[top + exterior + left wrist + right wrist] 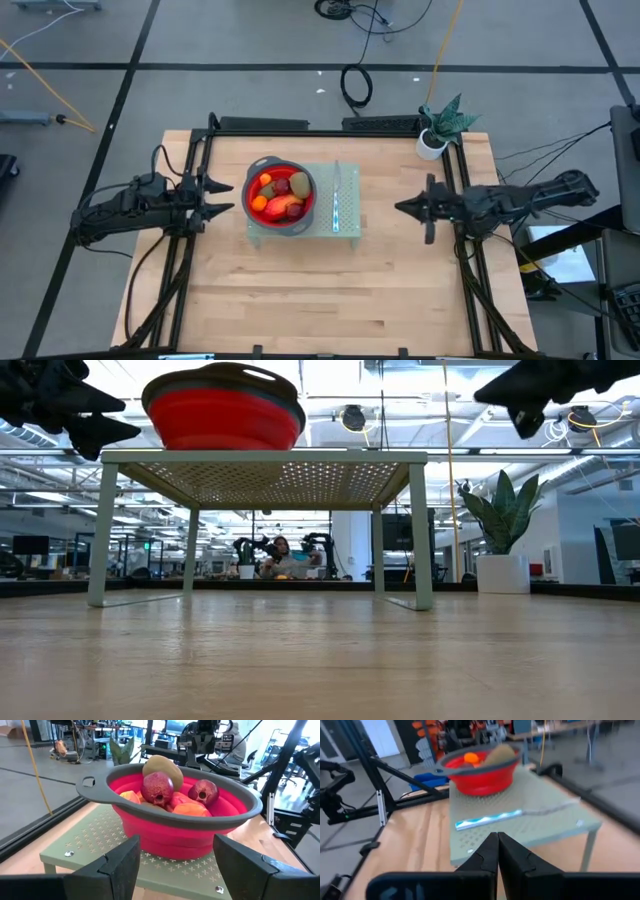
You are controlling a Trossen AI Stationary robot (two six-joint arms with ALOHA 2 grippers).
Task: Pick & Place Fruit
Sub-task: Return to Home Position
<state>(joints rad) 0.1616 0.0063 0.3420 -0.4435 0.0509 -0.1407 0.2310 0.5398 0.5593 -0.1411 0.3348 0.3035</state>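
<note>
Several toy fruits [278, 195], red, dark red, orange and olive-brown, fill the red bowl [281, 197], which stands on a pale green perforated stand [345, 228]. In the left wrist view two dark red fruits [159, 789] and an olive one [162, 766] top the pile. A silver-and-blue knife [337, 203] lies on the stand right of the bowl. My left gripper [229, 197] is open, held just left of the bowl. My right gripper [402, 208] is shut, in the air right of the stand.
A potted plant [440, 128] stands at the table's far right corner. The stand's legs [421, 530] rest on the wooden table [320, 300], with open table surface on the near side. People sit in the room beyond the table.
</note>
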